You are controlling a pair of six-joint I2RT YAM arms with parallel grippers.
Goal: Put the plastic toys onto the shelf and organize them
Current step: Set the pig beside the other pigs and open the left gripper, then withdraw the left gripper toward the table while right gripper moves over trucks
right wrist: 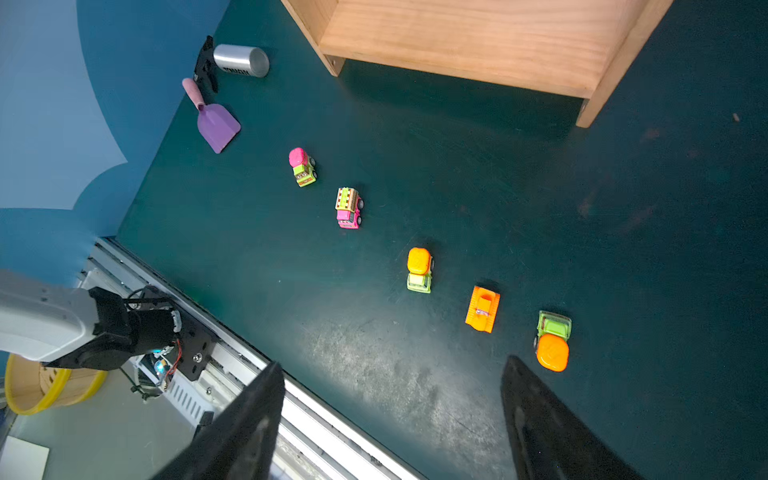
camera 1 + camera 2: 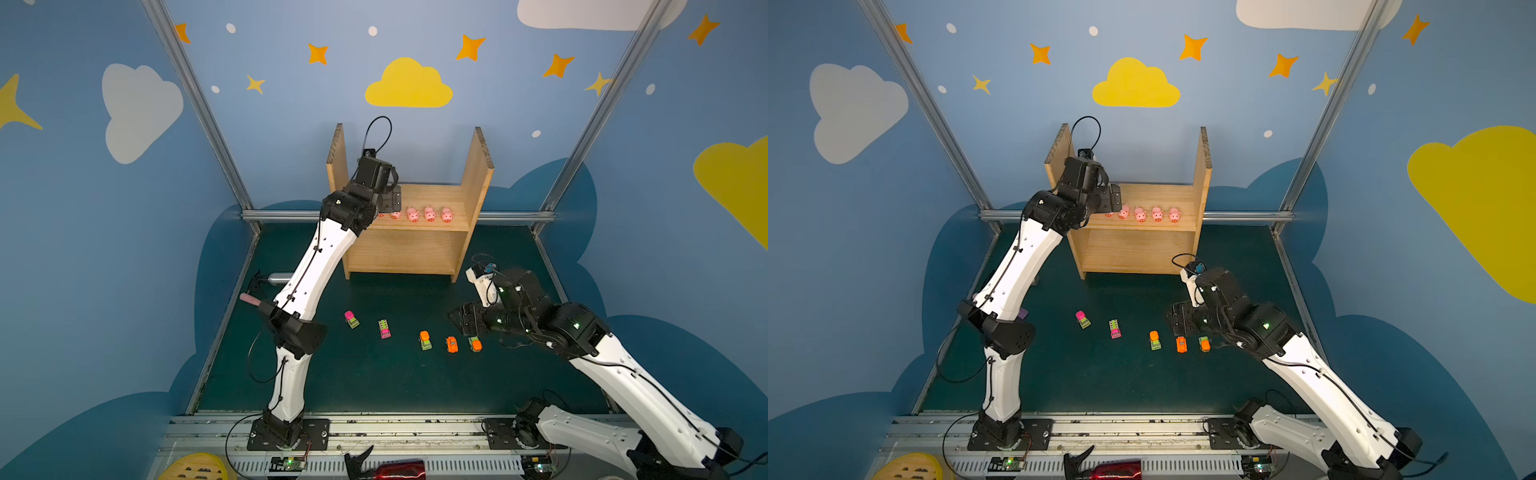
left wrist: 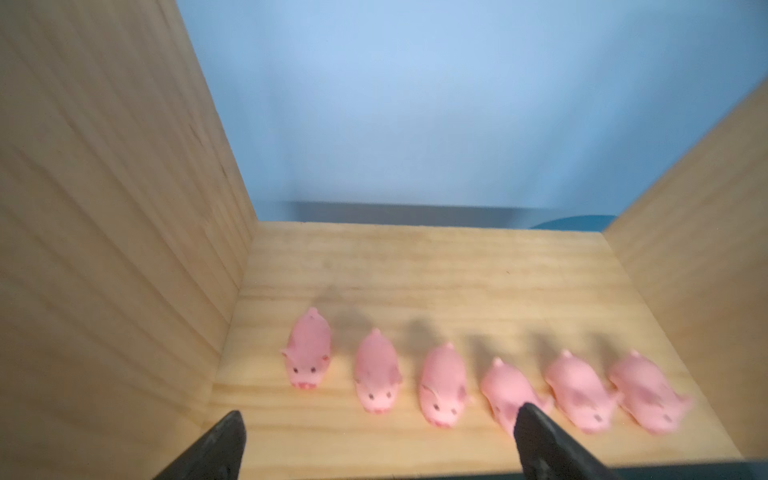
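- On the surface [image 2: 374, 374] in front of the shelf [image 2: 476, 183], five toy vehicles [image 2: 424, 340] lie in a row; the green truck with the orange dome [image 1: 552, 340] is at its right end.
- Right gripper [image 1: 390, 363], spread and empty, hovers high above the table, well short of this truck, whose long axis runs roughly along the fingers [image 1: 540, 424].
- Six pigs [image 3: 442, 384] line the upper board [image 3: 415, 266]; left gripper [image 3: 380, 411], spread and empty, is well apart from the vehicles.

The shelf [image 3: 124, 208] is grained wood, pigs [image 3: 308, 357] matt, vehicles [image 1: 419, 270] glossy plastic, bottle [image 1: 241, 61] brushed metal.

White shells [image 2: 316, 266]; black joints [image 2: 299, 332], cables [image 2: 381, 117], left pincer [image 3: 380, 411], right pincer [image 1: 392, 362].
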